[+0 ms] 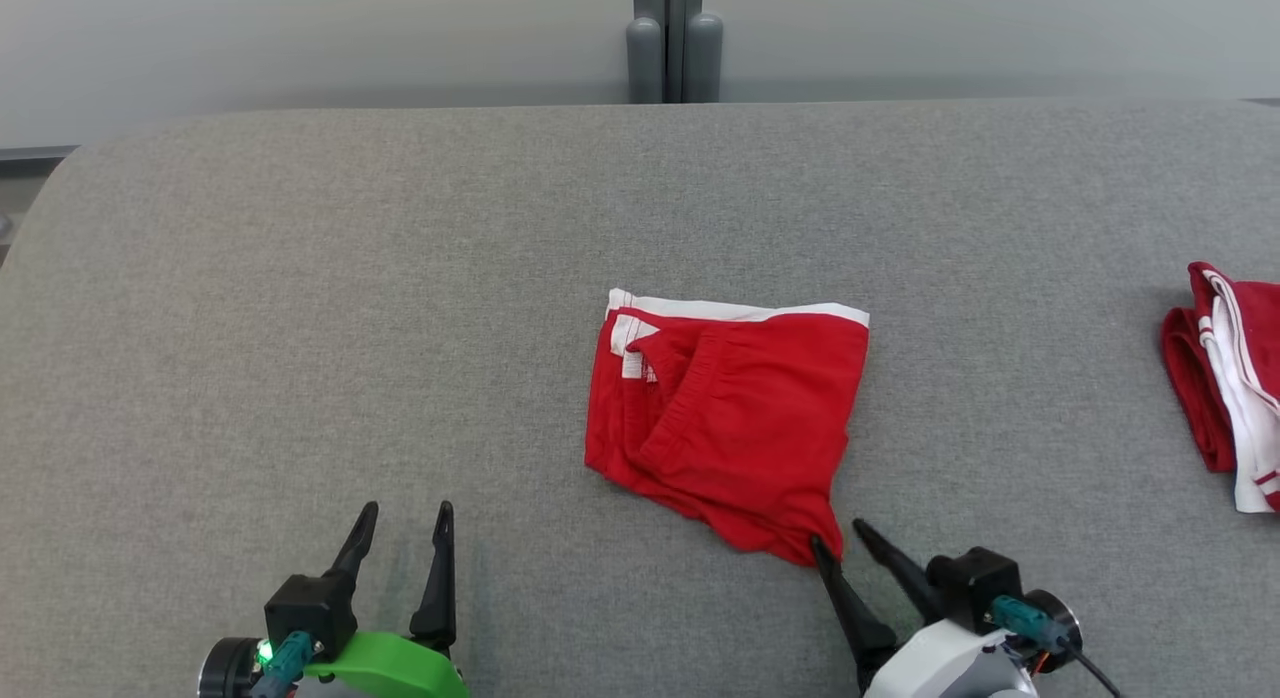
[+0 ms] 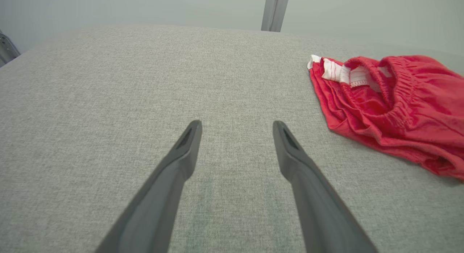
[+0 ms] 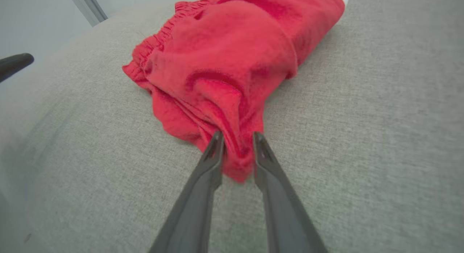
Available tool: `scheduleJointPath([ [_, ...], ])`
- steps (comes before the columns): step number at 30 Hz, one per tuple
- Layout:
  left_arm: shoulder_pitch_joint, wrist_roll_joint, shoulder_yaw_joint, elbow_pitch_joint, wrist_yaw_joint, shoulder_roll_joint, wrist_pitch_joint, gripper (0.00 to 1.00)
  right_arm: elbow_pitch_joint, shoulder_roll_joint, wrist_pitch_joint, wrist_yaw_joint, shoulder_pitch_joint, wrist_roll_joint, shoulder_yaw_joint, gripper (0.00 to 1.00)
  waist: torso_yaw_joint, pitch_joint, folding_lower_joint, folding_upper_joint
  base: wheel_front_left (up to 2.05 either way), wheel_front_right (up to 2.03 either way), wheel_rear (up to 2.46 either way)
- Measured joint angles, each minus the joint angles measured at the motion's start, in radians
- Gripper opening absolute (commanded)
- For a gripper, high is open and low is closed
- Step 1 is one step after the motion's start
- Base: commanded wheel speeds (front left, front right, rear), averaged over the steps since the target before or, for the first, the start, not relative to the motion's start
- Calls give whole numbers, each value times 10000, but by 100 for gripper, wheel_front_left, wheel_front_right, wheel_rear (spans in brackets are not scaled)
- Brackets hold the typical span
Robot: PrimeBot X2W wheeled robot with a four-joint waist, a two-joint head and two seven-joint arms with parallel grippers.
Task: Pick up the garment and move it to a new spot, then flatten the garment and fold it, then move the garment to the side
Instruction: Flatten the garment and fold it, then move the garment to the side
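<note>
Two red garments lie on a broad grey cloth-covered tabletop, and the larger one is the job. That garment, red shorts with a white band along the far edge, sits near the middle in a loose, roughly squared bundle, its elastic waist showing on the left. A smaller red and white piece lies well apart at the right edge.

The right arm reaches in low from the near right, its pale forearm angled toward the middle. The right tool stands half spread around the bundle's near corner, with cloth bunched between the fingers. Whether they bite or merely straddle it, I cannot tell.

The left tool is spread wide over bare tabletop at the near left, fingers pointing away from the robot, well clear of the shorts.

I judge this a release of the corner. To grasp it well, take every layer deep between the fingers, close firmly, then lift gently so the bundle does not spill open.
</note>
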Motion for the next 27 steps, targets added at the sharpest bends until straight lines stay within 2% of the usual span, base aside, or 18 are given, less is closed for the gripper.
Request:
scheduleJointPath([
  [5, 12, 23, 119, -21, 0, 0, 0, 100, -775, 10, 0, 0, 14, 199, -959, 100, -141, -74, 0, 0, 0, 0, 0],
  [11, 5, 107, 318, -153, 0, 0, 0, 100, -1845, -10, -2, 0, -291, 167, -2888, 100, -280, -77, 0, 0, 0, 0, 0],
  [16, -5, 251, 395, -268, -2, 0, 0, 100, -2013, -12, -2, 0, -397, 23, -3923, 100, -360, -79, 0, 0, 0, 0, 0],
  [21, 24, 305, 360, -316, 0, 0, 0, 100, -1321, -6, 0, 0, -154, -140, -4265, 100, -397, -131, 0, 0, 0, 0, 0],
  [27, 33, 303, 272, -355, -2, 0, 0, 100, -1143, -8, -2, 0, -301, -128, -4010, 100, -370, -11, 0, 0, 0, 0, 0],
])
